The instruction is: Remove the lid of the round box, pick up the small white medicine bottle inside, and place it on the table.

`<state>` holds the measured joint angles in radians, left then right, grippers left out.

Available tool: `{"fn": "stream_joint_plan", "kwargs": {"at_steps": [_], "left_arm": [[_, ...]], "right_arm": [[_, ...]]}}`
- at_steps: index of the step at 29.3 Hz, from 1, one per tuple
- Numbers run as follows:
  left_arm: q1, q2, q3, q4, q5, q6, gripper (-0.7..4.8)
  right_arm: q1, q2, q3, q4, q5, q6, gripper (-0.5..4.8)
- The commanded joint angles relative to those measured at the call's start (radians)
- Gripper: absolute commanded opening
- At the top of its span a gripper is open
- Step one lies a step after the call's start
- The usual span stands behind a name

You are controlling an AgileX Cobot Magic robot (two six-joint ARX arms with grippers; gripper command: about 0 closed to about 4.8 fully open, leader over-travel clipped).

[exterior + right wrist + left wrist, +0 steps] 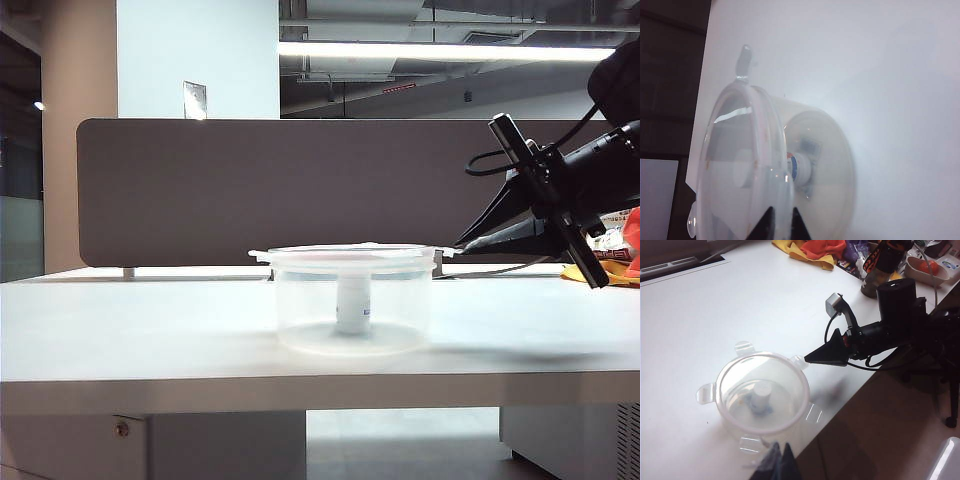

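A clear round box [352, 310] of colourless plastic, short and wide, stands near the front edge of a smooth white table [140, 330]. A thin see-through lid [350, 251] with small tabs at its rim sits flat on top of it. Inside, upright on the floor of the box, is a small white medicine bottle [352, 305] with a bluish label.

The right gripper [807, 360] reaches in at a downward slant from the right. Its dark pointed fingers are nearly together, pinching a lid tab [799, 361].

The left gripper [777, 462] hangs high up, off to the side of the box, its fingers pressed together on nothing.

A dark brown partition [250, 190] stands behind the table. Yellow and orange cloth [812, 250] and clutter lie at a far corner, well apart from the box.
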<state>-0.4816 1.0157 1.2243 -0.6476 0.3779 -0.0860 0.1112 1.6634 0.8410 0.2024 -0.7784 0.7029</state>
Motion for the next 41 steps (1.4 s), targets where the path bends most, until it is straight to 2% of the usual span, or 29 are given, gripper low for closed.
{"fn": "stream_joint_plan", "kwargs": {"at_steps": [1,11,14,23,30,35,41], "left_arm": [[-0.002,-0.003,0.008,0.009,0.000,0.001,-0.04],[-0.002,-0.003,0.008,0.009,-0.006,0.001,-0.04],[-0.002,-0.003,0.008,0.007,-0.043,0.001,-0.04],[-0.002,-0.003,0.008,0.006,-0.046,0.005,-0.04],[-0.001,-0.003,0.007,0.006,-0.090,0.004,-0.04],[-0.001,0.005,0.007,0.005,-0.090,0.004,-0.04],[-0.001,0.036,0.006,-0.011,-0.090,0.004,-0.04]], "right_arm": [[0.001,-0.003,0.003,0.030,0.003,0.000,-0.05],[0.001,-0.003,0.003,0.113,-0.012,0.000,-0.05],[0.001,-0.003,0.003,0.154,-0.049,0.001,-0.05],[0.001,-0.003,0.003,0.311,-0.206,0.070,-0.05],[0.001,-0.003,0.003,0.384,-0.295,0.089,-0.05],[0.010,-0.003,0.003,0.488,-0.372,0.151,-0.05],[0.037,-0.003,0.003,0.703,-0.421,0.282,-0.05]]}}
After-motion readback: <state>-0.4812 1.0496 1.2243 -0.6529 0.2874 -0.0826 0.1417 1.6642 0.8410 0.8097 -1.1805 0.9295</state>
